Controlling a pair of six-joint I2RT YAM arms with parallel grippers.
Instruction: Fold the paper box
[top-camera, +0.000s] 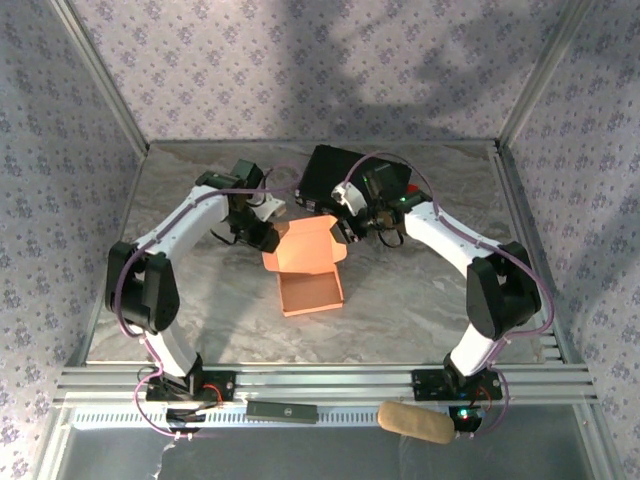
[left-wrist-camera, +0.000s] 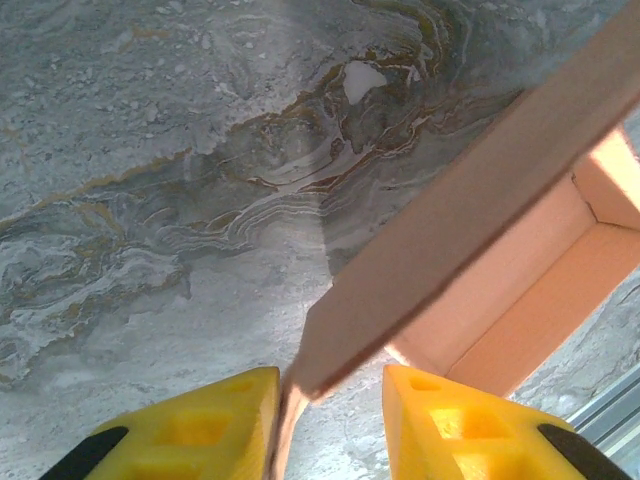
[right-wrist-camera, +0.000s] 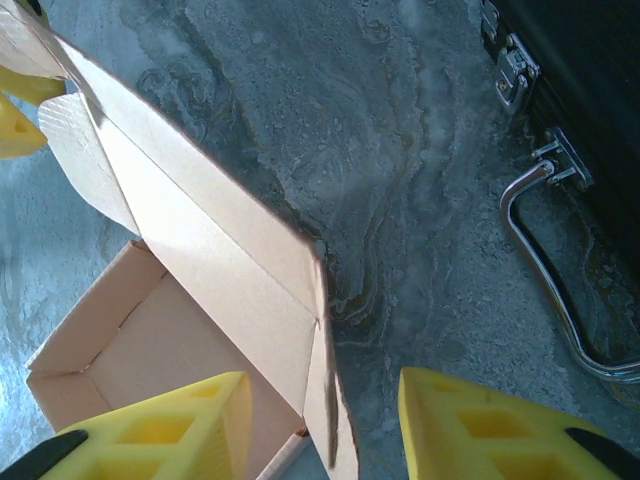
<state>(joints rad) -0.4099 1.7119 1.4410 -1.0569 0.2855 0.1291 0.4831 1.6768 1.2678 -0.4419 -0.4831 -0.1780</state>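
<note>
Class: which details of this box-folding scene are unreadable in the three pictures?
- Top view: left tool fingertips, too small and shadowed.
- Left wrist view: salmon-orange cardboard box, mostly cut off by the right edge.
- Right wrist view: black hard case with metal latches, cropped at the corner.

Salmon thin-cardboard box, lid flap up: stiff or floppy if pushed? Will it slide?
Salmon thin-cardboard box probably light: single-sheet walls, open and empty. Raised lid flap likely hinges at its crease. May slide on the smooth marbled tabletop.
</note>
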